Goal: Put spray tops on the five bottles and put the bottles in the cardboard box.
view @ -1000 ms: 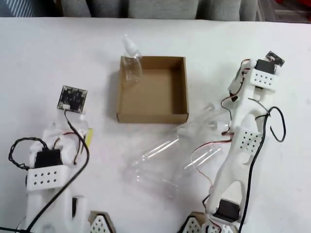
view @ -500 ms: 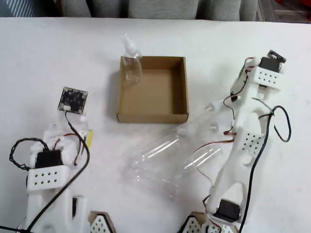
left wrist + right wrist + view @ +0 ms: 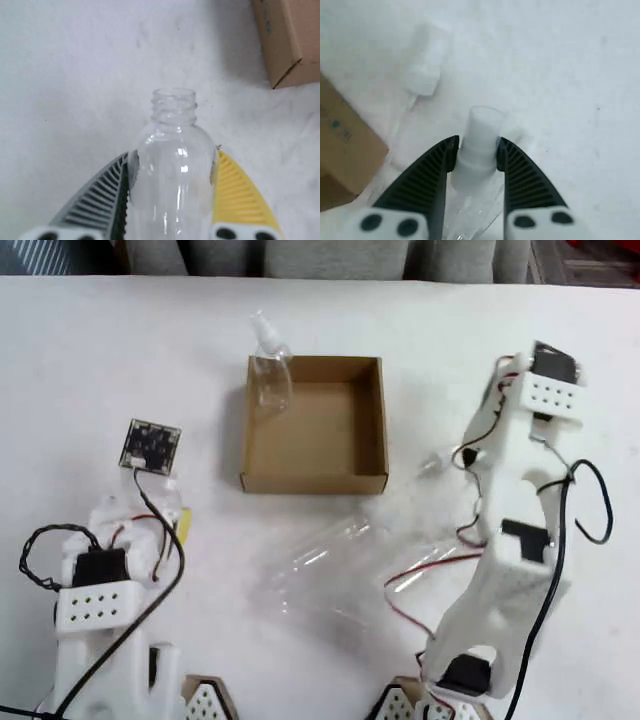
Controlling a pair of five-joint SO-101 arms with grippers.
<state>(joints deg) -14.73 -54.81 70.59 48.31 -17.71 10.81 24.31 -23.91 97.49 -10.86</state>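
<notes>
The open-necked bottle (image 3: 172, 127) is clenched in the left end effector (image 3: 172, 156), its long axis running out along the fingers. The right end effector (image 3: 477, 142) grips a spray top (image 3: 483, 121), well apart across the table (image 3: 100, 340), with loose bottles (image 3: 330, 560) lying between them near the box (image 3: 315, 480).

Robotics lab bench: white table (image 3: 80, 350), bare circuit board (image 3: 150, 443), printed white arms (image 3: 510, 590).
</notes>
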